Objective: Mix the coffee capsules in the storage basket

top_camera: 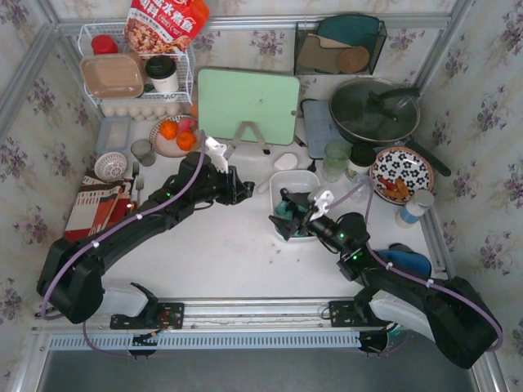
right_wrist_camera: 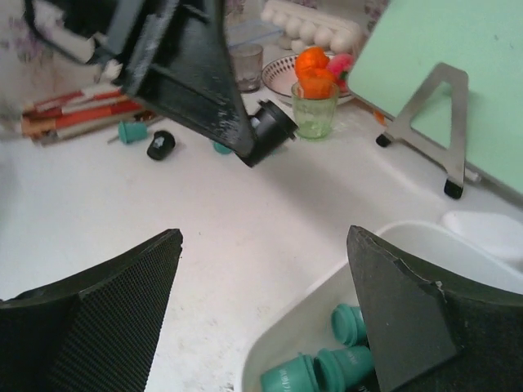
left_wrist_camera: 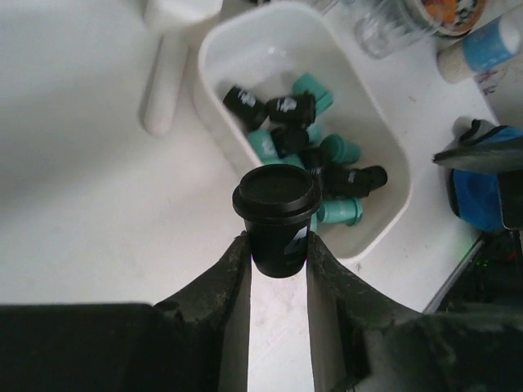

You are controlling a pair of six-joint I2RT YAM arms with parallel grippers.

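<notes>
The left pincer [left_wrist_camera: 278,249] pinches 1 black capsule [left_wrist_camera: 276,204] by its tapered body, flanged rim clear of the fingers, just short of the storage basket [left_wrist_camera: 270,57] — held, it seems, for the right pincer to take and drop among the coffee capsules [left_wrist_camera: 298,135] heaped there. The right pincer [right_wrist_camera: 261,282] hangs wide open and empty over the basket's near corner, apparently poised to take the left pincer's capsule above the smooth teal and black pods — cup-shaped, jumbled on their sides against rounded white plastic walls. A loose teal pod [right_wrist_camera: 129,131] and a loose black pod [right_wrist_camera: 161,144] lie on the white desk [top_camera: 229,245] well to the basket's left, likely yet to be gathered.
</notes>
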